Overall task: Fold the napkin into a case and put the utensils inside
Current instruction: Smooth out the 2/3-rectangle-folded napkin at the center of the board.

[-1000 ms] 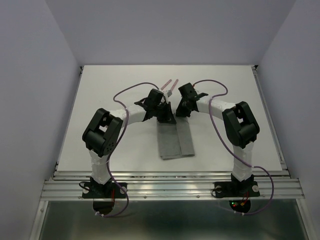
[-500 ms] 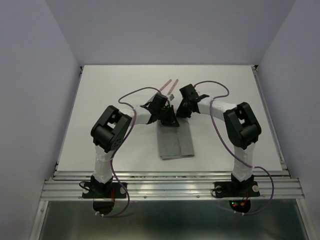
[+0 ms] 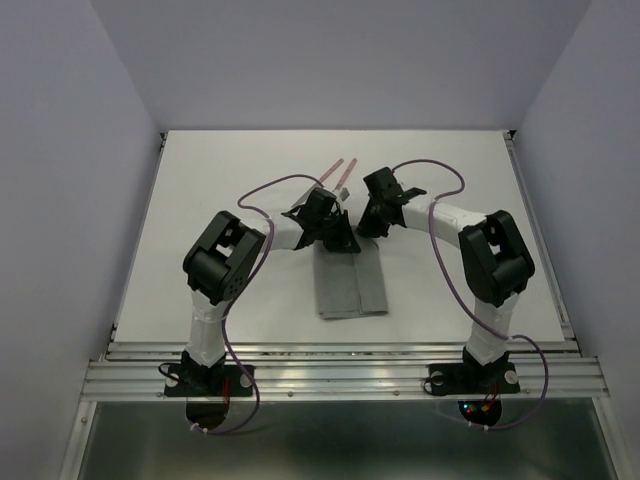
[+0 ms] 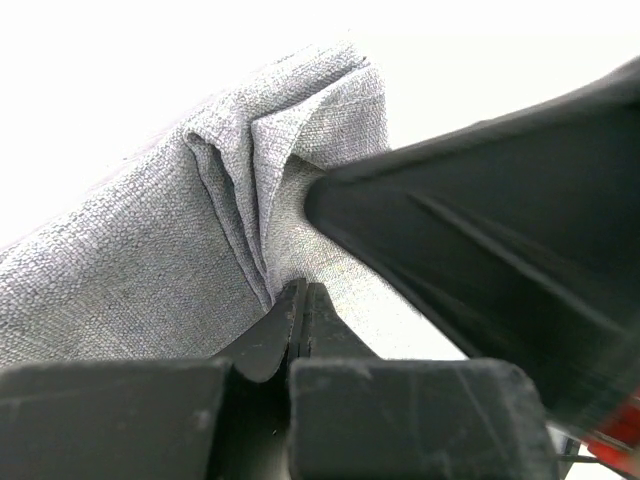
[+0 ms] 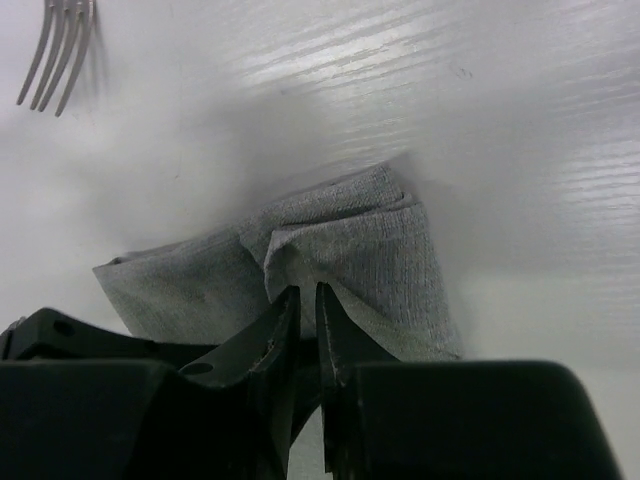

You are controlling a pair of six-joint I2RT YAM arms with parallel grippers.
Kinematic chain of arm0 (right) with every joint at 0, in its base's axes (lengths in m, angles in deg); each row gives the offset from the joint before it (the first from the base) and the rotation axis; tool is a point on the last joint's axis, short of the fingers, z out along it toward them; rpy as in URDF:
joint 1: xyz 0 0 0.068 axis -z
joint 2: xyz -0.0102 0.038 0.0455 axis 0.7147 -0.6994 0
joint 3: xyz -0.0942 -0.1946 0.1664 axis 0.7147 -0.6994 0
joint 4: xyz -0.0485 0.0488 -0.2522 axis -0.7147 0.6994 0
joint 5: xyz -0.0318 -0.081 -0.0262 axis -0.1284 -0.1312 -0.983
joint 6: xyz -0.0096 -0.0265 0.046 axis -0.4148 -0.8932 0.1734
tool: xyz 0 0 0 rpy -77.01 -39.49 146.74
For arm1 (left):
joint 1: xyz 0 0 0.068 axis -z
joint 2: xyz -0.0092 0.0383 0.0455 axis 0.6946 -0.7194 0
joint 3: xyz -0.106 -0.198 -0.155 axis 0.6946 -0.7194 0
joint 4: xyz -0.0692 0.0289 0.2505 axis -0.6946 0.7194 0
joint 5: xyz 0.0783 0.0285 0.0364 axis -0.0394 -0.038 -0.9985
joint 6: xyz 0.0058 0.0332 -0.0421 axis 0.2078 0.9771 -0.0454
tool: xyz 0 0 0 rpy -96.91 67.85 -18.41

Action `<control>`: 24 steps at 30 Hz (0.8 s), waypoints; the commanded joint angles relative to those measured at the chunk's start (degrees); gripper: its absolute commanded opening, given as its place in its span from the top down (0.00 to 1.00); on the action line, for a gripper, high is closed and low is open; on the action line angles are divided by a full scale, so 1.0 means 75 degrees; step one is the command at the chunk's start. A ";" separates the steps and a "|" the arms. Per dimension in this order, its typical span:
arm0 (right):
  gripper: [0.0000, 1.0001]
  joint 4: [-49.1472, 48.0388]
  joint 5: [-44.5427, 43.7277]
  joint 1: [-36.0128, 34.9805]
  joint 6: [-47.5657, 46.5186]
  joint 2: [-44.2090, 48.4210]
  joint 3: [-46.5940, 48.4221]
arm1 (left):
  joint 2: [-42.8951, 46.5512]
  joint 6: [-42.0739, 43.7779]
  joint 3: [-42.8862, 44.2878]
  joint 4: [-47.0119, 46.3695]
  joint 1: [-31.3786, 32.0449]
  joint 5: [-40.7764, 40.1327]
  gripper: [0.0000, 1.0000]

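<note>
The napkin (image 3: 351, 285) lies folded as a long narrow grey strip in the middle of the table. Both grippers are at its far end. My left gripper (image 3: 336, 237) (image 4: 298, 292) is shut on a pleated layer of cloth (image 4: 240, 180), and the folds gather at its tips. My right gripper (image 3: 368, 226) (image 5: 301, 292) has its jaws a narrow slit apart, with a raised ridge of the napkin (image 5: 340, 250) right at the tips. The utensils (image 3: 340, 172) lie just beyond, pink handles pointing away. Fork tines (image 5: 55, 50) show at the top left of the right wrist view.
The right arm's black body (image 4: 480, 230) crosses the left wrist view close over the cloth. The white table (image 3: 220, 190) is walled at the back and both sides. A metal rail (image 3: 340, 375) runs along the near edge by the arm bases.
The left arm dipped at the napkin's far end. The right arm's elbow shifted to the right, and its jaws parted a little at the cloth.
</note>
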 commanded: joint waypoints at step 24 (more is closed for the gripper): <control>0.83 0.0631 -0.0505 0.0089 -0.0831 -0.0413 0.1030 | 0.0005 0.0398 -0.0159 0.0234 -0.0011 -0.0016 1.00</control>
